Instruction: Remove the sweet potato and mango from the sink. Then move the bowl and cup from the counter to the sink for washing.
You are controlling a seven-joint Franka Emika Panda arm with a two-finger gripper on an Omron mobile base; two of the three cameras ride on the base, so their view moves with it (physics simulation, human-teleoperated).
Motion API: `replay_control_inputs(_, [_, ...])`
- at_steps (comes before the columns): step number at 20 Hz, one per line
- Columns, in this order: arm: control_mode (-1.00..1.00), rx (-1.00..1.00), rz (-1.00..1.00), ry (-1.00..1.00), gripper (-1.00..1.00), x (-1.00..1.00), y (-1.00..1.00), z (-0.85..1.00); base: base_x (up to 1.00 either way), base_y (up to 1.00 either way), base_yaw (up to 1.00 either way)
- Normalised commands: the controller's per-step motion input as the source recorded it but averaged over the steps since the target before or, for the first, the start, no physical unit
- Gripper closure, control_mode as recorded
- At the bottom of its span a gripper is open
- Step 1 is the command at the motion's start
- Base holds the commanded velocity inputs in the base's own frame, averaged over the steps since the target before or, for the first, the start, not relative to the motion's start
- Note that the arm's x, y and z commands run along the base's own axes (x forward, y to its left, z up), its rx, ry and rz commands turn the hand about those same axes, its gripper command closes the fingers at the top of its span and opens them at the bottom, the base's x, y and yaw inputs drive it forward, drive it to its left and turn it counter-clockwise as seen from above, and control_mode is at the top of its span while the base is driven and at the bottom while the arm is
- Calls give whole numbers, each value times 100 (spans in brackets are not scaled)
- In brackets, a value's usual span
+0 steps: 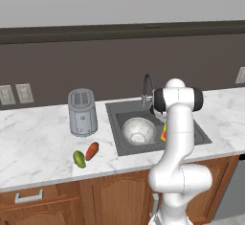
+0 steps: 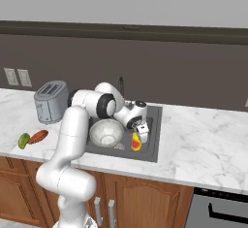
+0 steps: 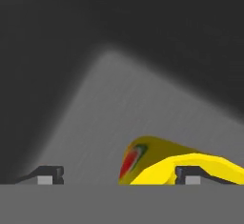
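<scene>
In the sink (image 2: pixel 153 150), sunk into the white marble table (image 2: pixel 203 139), the cup (image 2: pixel 137 142) sits at the right side of the dark basin, just beside the bowl (image 2: pixel 105 132), which stands upright with its open mouth up and takes the left half of the basin. The cup is yellow with a red mark on its side; in the right base view it looks tipped, its long axis leaning toward the front wall of the sink, though how far it leans is hard to tell. The gripper (image 2: pixel 142 129) hangs right above the cup, pointing down into the basin. In the hand view the fingers (image 3: pixel 46 174) stand wide apart at the bottom edge, the cup's yellow rim and red mark (image 3: pixel 129 161) showing between them nearer the right finger; whether that finger touches the cup cannot be told, and the fingers clamp nothing. The thin curved faucet (image 1: pixel 147 87) rises behind the sink at the back wall. On the table left of the sink, the sweet potato (image 1: pixel 92 151) and the mango (image 1: pixel 79 159) lie just beside each other near the front edge. The sweet potato's long axis runs diagonally, its far tip toward the sink; the mango's slants the other way. A grey toaster (image 1: pixel 82 112) stands behind them, close beside the sink
</scene>
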Motion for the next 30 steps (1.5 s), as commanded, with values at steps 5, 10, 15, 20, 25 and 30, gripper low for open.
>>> replay_control_inputs(5, [-100,-3,0,-2,-100,0,0,13,0,0,0])
replay_control_inputs(10, [-100,-6,0,0,-100,0,3,17,0,0,0])
replay_control_inputs(15, [-100,-6,0,0,-100,0,2,20,0,0,0])
replay_control_inputs(20, [-100,0,0,0,-100,-3,2,27,0,0,0])
replay_control_inputs(25, [-100,0,0,0,-100,-10,1,32,0,0,0])
replay_control_inputs(30, [-100,0,0,-4,-100,-14,0,31,0,0,0])
